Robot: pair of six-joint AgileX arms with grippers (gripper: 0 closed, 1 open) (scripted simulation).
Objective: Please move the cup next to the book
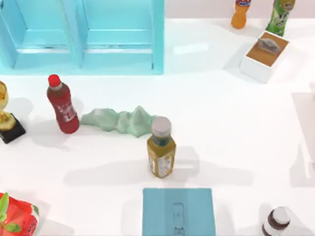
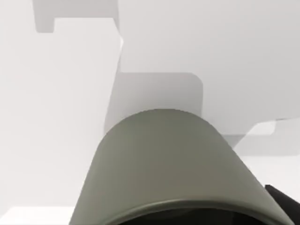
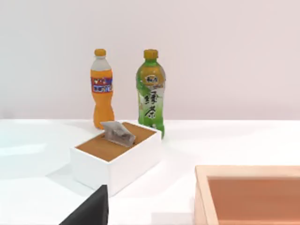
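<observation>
- White tabletop [image 1: 236, 128], busy with bottles and a green mountain-shaped ornament.
- cup [image 1: 6, 115] stands upright at the far left edge, long axis vertical, on its black base.
- book [image 1: 178, 212] lies flat at the near edge, well apart, right of the cup.
- Left arm looks nearer; can't tell either gripper's state.

Gold cup [image 1: 6, 115] (upright) far from book [image 1: 178, 211]
</observation>
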